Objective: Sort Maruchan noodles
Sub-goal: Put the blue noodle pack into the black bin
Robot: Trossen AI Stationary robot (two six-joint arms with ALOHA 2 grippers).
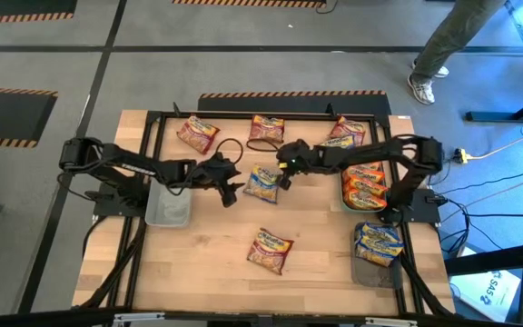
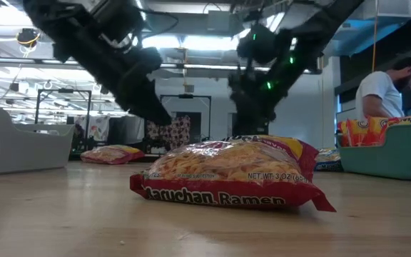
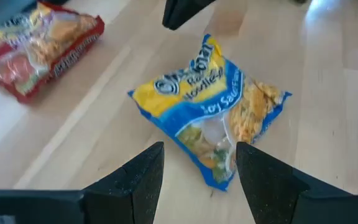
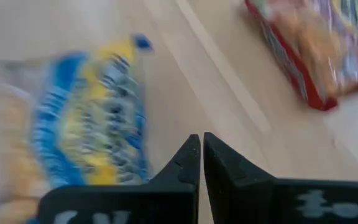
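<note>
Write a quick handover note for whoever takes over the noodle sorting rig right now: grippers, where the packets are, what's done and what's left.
Left gripper: open, empty, over the blue packet at table centre.
Right gripper: shut, empty, beside the same packet.
Done: orange packets stacked in the teal tray; blue ones piled on the clear tray at the right.
Left: the centre blue packet, a maroon packet nearer the front, and four packets toward the back edge. The grey tray at the left holds nothing.

Bright overhead room light; heavy motion blur in right wrist view.
</note>
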